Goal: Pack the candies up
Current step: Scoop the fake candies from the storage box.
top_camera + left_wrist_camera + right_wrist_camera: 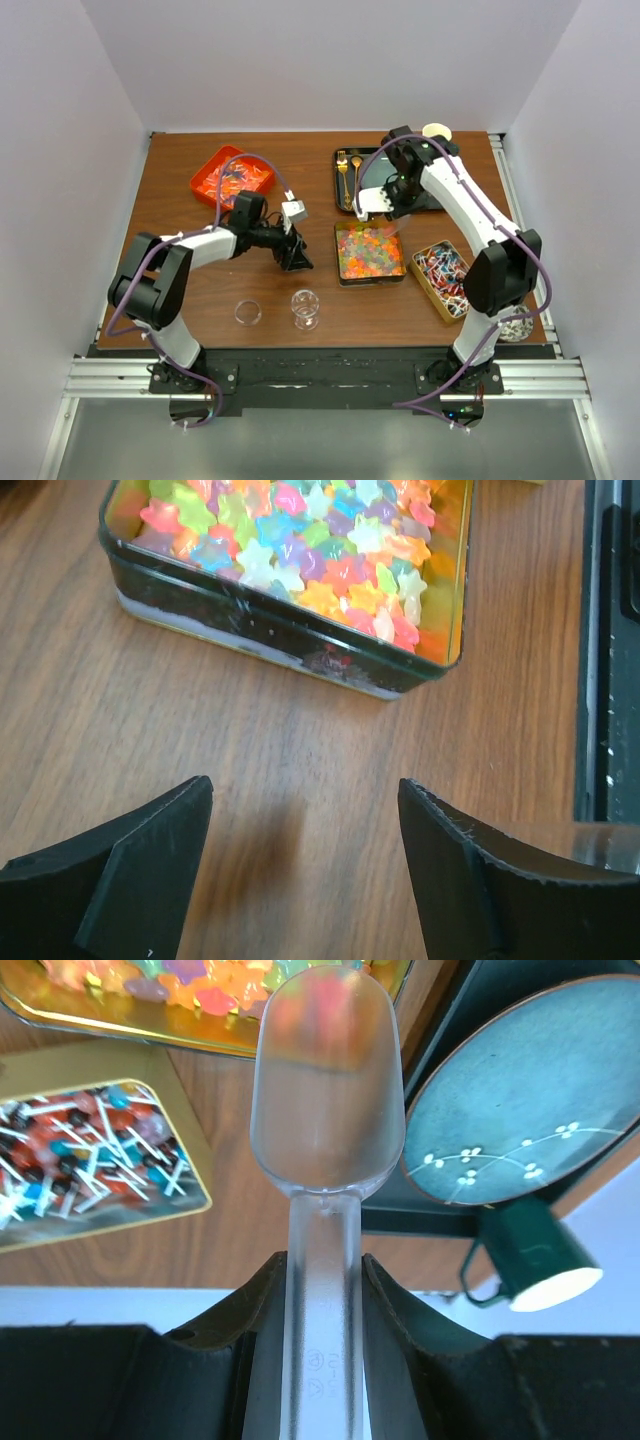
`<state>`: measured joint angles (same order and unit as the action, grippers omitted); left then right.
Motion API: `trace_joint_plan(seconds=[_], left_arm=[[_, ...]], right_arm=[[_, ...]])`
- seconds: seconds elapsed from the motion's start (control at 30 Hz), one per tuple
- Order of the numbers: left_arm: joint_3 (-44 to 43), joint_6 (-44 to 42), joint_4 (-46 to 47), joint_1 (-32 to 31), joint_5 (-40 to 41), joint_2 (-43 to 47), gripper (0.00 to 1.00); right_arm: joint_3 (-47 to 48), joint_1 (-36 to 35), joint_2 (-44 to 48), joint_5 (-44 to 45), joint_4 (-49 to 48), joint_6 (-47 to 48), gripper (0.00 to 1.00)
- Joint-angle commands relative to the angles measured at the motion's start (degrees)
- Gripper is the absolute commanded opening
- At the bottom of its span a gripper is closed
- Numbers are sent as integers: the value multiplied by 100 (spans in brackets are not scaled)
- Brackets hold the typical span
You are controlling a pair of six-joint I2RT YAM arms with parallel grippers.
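Candies (320, 550) fill the middle tin (280, 635) while we clench a clear scoop (326, 1110) in our right gripper (322, 1275) at its far edge, left gripper (305, 790) open beside it.

Left end effector (303, 790) jaws spread wide, arm reaching inward; right end effector (322, 1265) clamped on scoop (325, 1090).

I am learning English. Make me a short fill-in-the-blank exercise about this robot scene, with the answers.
The right gripper is shut on a clear ____.
The left gripper is ____ and holds nothing.
The candies in the tin near the left gripper are shaped like ____.
Missing words: scoop, open, stars.
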<state>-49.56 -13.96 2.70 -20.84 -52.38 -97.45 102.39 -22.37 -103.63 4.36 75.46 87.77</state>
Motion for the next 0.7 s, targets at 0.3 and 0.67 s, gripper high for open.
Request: trace_joint_plan(seconds=[0.3, 0.67], left_arm=[[658, 314, 1321, -148, -193, 209, 75], [860, 559, 2145, -429, -571, -221, 69]], right_arm=[[-562, -505, -394, 1137, -998, 399, 0], [-1246, -628, 168, 531, -418, 961, 0]])
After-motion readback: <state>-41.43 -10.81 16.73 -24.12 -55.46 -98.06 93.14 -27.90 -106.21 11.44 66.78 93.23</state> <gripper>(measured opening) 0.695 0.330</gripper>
